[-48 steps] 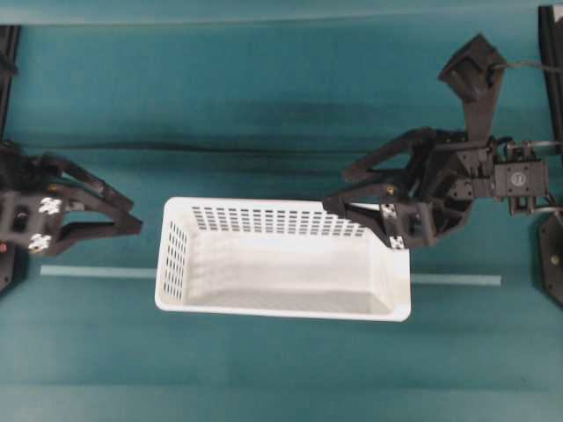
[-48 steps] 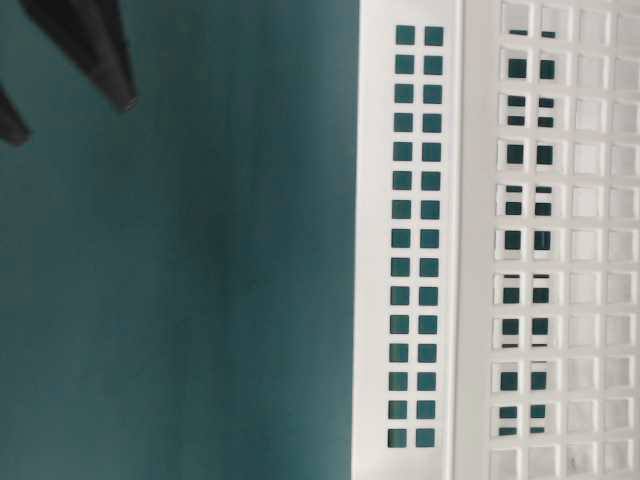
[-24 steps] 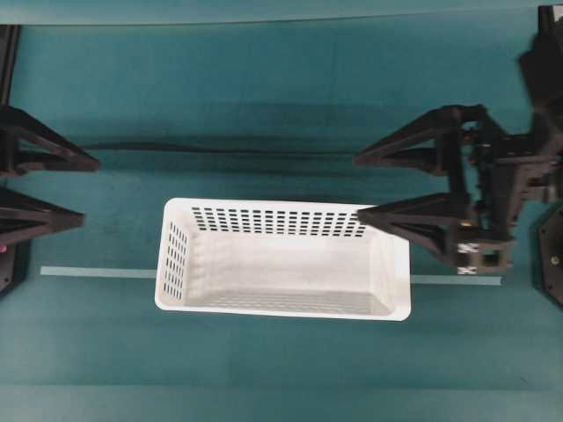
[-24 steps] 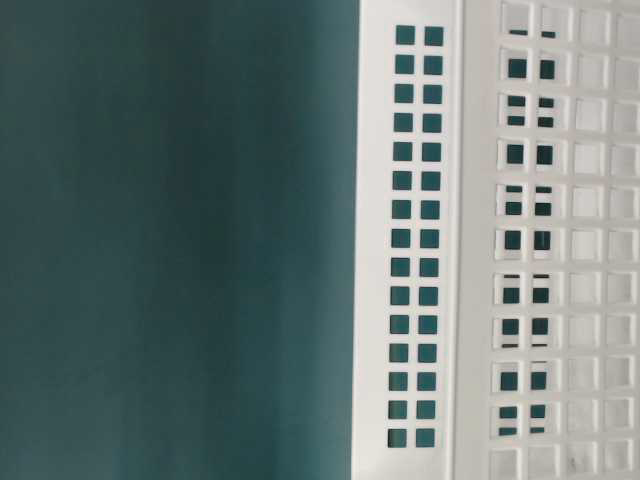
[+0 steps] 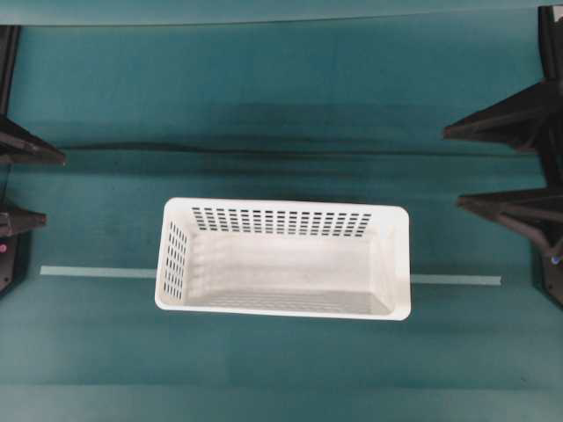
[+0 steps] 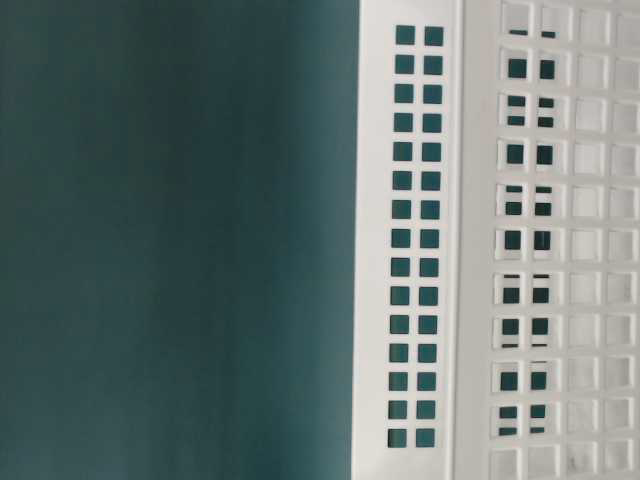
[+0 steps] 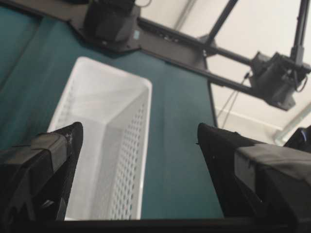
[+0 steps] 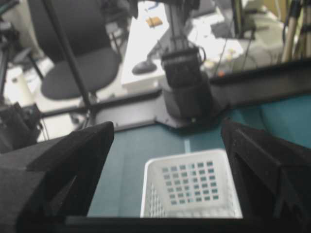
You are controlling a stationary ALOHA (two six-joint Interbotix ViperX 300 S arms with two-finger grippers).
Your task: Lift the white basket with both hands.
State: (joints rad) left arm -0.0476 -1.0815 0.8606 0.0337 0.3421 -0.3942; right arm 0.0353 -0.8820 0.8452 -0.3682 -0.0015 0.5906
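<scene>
The white basket (image 5: pixel 281 264) sits flat on the teal table at the middle, empty, long side across. Its slotted wall fills the right of the table-level view (image 6: pixel 410 240). My left gripper (image 5: pixel 53 188) is open at the far left edge, well clear of the basket's left end. My right gripper (image 5: pixel 451 169) is open at the far right, apart from the basket's right end. The left wrist view shows the basket (image 7: pixel 102 126) ahead between the open left gripper (image 7: pixel 139 131). The right wrist view shows the basket (image 8: pixel 192 187) below the open right gripper (image 8: pixel 167 128). Neither gripper touches anything.
A pale tape strip (image 5: pixel 97 272) runs across the table under the basket. A dark crease runs along the table covering behind it. The opposite arm's base (image 7: pixel 109 22) stands past the basket's far end. Black frame posts (image 5: pixel 9 53) stand at the back corners.
Both grippers have drawn back outward from the basket, the right one from over its right end to the right edge. The left fingertips left the table-level view. The basket has not moved.
</scene>
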